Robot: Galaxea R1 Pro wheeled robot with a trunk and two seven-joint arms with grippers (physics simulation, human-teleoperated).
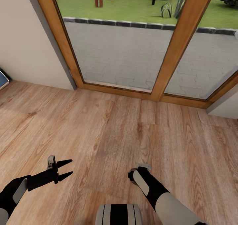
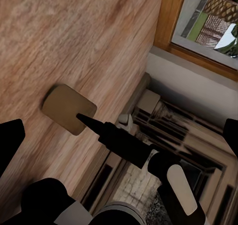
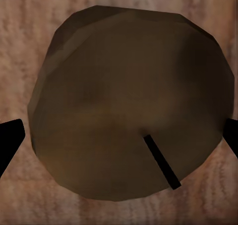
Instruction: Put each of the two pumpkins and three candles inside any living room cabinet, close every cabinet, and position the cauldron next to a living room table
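The candle [image 3: 131, 103] sits on the floor [image 1: 109, 125] directly under the right gripper [image 3: 119, 135], jaws spread either side. Lower straight, centred, then close gently. Left gripper [image 1: 64, 169] hovers open, empty.

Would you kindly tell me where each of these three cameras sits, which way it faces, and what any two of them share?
Head view: on the robot's head, looking down at the plank floor and glass door; left gripper, right arm show.
Left wrist view: near the left gripper, facing the floor and right arm.
Right wrist view: near the right gripper, close on an olive-brown candle with a dark wick.
Shared: all show the wood floor.
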